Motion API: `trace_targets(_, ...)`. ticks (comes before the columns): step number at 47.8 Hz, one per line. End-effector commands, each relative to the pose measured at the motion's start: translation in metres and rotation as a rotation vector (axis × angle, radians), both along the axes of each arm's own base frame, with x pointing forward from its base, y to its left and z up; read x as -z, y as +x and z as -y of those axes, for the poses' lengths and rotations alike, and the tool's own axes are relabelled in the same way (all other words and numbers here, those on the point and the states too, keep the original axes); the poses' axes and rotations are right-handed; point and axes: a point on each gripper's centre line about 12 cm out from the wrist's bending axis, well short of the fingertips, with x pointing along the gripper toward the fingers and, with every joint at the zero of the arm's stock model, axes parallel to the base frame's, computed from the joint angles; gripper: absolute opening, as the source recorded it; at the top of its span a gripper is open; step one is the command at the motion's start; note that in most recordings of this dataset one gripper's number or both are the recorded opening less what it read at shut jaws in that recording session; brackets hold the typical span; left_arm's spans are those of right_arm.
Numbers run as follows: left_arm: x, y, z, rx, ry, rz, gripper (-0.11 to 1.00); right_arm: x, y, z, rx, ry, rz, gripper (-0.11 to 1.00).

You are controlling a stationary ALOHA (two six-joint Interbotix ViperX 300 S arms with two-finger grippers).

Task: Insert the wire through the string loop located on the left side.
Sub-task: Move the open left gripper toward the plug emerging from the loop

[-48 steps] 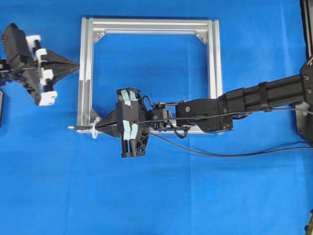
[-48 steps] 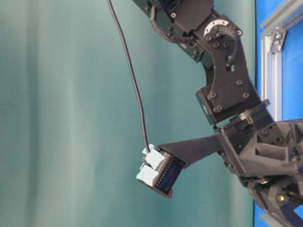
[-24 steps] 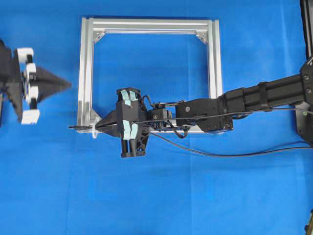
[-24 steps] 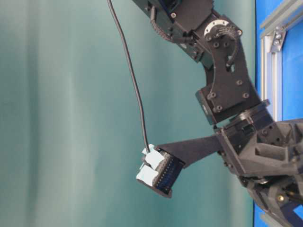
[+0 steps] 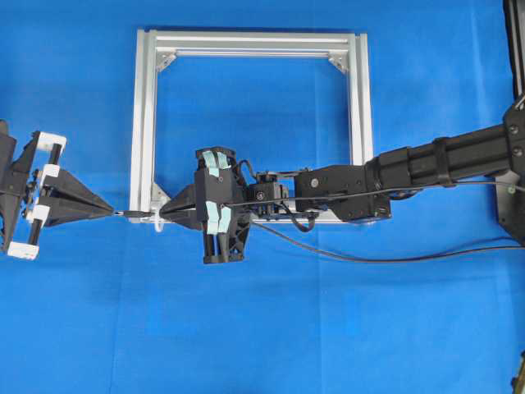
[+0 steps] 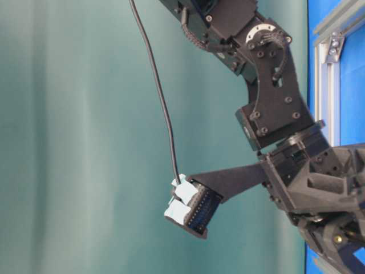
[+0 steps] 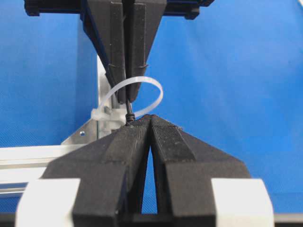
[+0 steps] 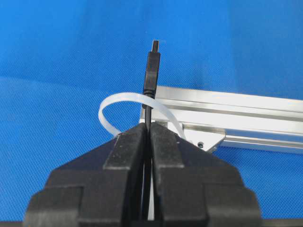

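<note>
**Wire plug standing through the string loop, with both grippers close together at the frame's lower-left corner**

Overhead view: the right gripper point(image 5: 164, 213) is reaching in from the right, its arm lying along the bottom rail of the aluminium frame point(image 5: 144, 115). Its jaws are pressing together on the wire point(image 5: 369, 259), whose slack is trailing away to the right across the blue table point(image 5: 271, 328). The string loop point(image 5: 157, 223) is sitting at the frame's lower-left corner, just beyond the right gripper's fingertips. The left gripper point(image 5: 111, 213) is pointing in from the left edge, its tip lying near the wire's plug just outside the corner.

Right wrist view: the right gripper's fingers point(image 8: 129, 147) are clamping the wire just behind the plug point(image 8: 151, 71), and the plug is standing up through the white string loop point(image 8: 110, 105), its end clear on the far side.

Left wrist view: the left gripper point(image 7: 150, 118) is showing its jaws together at the tips. The wire's end point(image 7: 129, 113) is free, not touching those tips. The string loop point(image 7: 142, 82) is arching just beyond, with the right gripper's fingers behind it.

Table-level view: only the right arm and a hanging stretch of wire point(image 6: 159, 97) are showing.
</note>
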Motion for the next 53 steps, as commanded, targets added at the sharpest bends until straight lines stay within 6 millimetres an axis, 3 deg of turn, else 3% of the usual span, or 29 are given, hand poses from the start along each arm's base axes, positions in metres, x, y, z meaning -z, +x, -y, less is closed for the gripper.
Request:
trace_targets(1,-0.003,0.004,0.002,0.006,0.002,0.008,0.00,-0.016,0.004,0.000,0.001,0.003,0.041,0.00)
trace_targets(21,0.003,0.011,0.002,0.001,0.011,-0.042,0.03,-0.016,0.004,0.001,0.002,0.004,0.040,0.00)
trace_targets(24,0.004,0.010,0.000,-0.007,0.011,-0.043,0.13,-0.016,0.004,0.000,0.001,0.003,0.040,0.00)
trace_targets(33,0.002,0.012,-0.003,-0.025,0.009,-0.037,0.70,-0.016,0.004,0.001,0.002,0.004,0.038,0.00)
trace_targets(37,0.002,0.013,-0.006,-0.036,0.009,-0.036,0.88,-0.016,0.004,0.000,0.001,0.003,0.040,0.00)
trace_targets(53,0.007,0.026,-0.010,-0.070,0.007,-0.078,0.88,-0.016,0.004,0.000,0.001,0.003,0.040,0.00)
